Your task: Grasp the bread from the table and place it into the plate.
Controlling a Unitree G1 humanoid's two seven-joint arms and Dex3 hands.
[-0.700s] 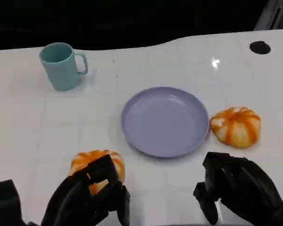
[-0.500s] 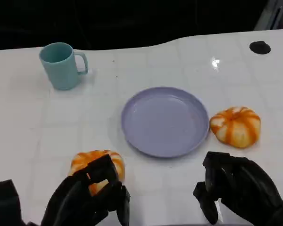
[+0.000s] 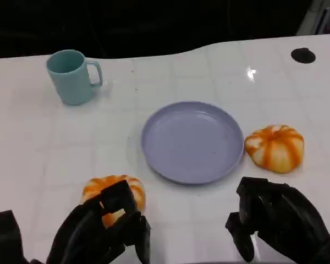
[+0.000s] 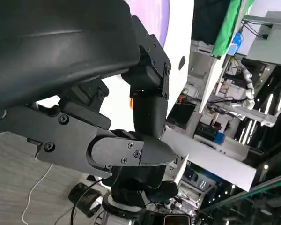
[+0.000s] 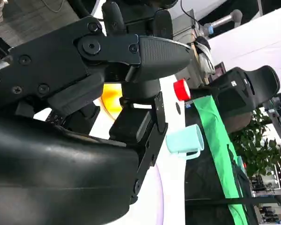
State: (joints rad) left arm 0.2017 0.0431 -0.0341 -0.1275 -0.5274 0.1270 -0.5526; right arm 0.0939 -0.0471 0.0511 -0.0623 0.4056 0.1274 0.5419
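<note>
The plate sits at the centre of the table, bare, so the task is not yet done. One bread lies at 7 o'clock from the plate, a second bread just beside the plate rim at 3 o'clock, and a cup at 10 o'clock. The left hand hovers over the near edge of the first bread, fingers closed and holding nothing, apparently positioned for a grasp. The right hand waits at 5 o'clock, fingers curled in, holding nothing.
</note>
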